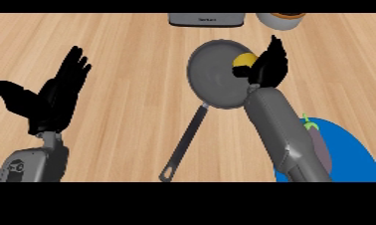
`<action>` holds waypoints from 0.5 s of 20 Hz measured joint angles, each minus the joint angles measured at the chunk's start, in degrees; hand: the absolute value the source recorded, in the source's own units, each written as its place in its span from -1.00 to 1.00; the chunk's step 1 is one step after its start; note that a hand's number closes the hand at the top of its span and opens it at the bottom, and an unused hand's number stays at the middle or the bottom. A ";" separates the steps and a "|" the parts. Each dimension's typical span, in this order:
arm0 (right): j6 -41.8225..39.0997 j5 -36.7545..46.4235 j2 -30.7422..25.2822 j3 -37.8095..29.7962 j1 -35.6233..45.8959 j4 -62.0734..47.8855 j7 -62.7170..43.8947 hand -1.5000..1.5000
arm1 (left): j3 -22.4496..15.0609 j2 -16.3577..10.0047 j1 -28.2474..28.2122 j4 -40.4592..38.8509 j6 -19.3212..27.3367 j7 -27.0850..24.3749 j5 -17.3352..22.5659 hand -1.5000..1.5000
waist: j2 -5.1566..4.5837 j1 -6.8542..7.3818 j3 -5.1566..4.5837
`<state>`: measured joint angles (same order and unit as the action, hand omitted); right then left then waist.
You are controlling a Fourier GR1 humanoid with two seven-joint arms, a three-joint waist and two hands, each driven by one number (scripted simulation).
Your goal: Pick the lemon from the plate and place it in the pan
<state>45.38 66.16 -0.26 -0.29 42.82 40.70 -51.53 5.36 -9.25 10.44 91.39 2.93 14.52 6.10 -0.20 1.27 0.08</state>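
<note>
Holding one lemon (244,60) at the right rim of one pan (213,77), the right robot hand (270,68) curls round it. Left robot hand (55,94): open, at the left. One blue plate (351,153), one grey appliance (206,19) and one cup (281,21) sit on the tabletop (125,45).

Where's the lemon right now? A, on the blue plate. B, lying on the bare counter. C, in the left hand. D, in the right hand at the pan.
D: the lemon sits between the thumb and fingers of the right hand over the pan's right side, away from the plate.
</note>
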 measured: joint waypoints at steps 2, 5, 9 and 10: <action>3.94 -2.44 0.00 1.09 -2.29 2.94 1.32 -1.00 | 0.12 -0.05 -0.03 0.28 -0.03 0.44 0.22 0.00 | 0.14 -0.22 0.01; 7.97 -6.46 0.00 2.75 -6.18 10.07 2.93 -1.00 | 0.00 0.37 -0.68 0.46 0.73 0.27 -0.40 0.00 | 0.56 -1.12 0.01; 11.66 -10.86 0.04 7.60 -15.04 22.35 5.14 -1.00 | 0.73 -0.23 -2.19 1.02 0.39 -0.14 -0.20 0.00 | 0.94 -2.22 -0.02; 12.48 -11.67 0.04 9.36 -17.69 25.71 5.66 -1.00 | 0.89 -0.32 -2.75 1.02 0.19 -0.59 -0.13 0.00 | 1.02 -2.41 -0.04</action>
<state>57.87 54.49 -0.22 9.08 25.13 66.41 -45.87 6.25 -9.57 7.69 92.41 3.12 13.93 5.98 0.82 -1.14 0.04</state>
